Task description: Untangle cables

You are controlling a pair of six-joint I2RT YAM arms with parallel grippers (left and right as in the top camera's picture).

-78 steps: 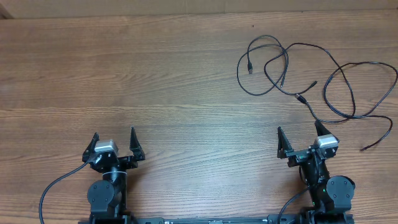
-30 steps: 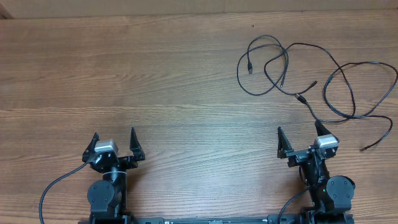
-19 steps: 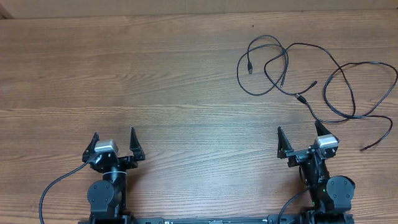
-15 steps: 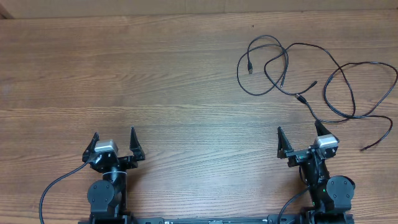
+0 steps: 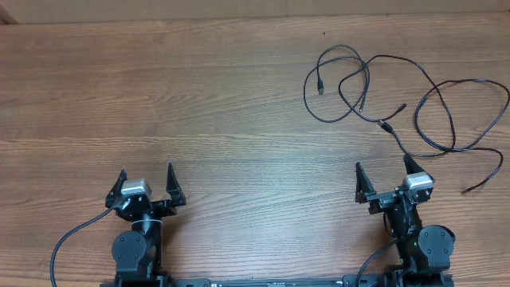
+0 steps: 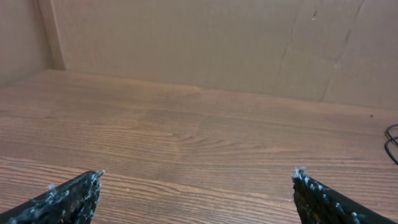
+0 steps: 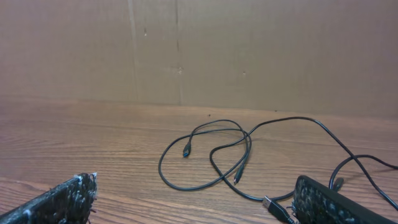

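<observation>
Wood tabletop [image 5: 199, 96] takes up most of the view. Both arms sit at the near edge. The left end effector [image 5: 145, 169] is spread wide, holding nothing and touching nothing. Same deal with the right end effector [image 5: 382, 162]: fingers wide apart, empty. The cables [image 5: 385, 125] lie in a loose overlapping tangle on the far right of the tabletop, just beyond the right end effector and well apart from the left one.

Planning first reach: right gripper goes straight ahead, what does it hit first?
Probably the cardboard wall at the back, beyond and above the cables lying on the table ahead of the open right gripper; nothing else shows between. Depth is unclear.
</observation>
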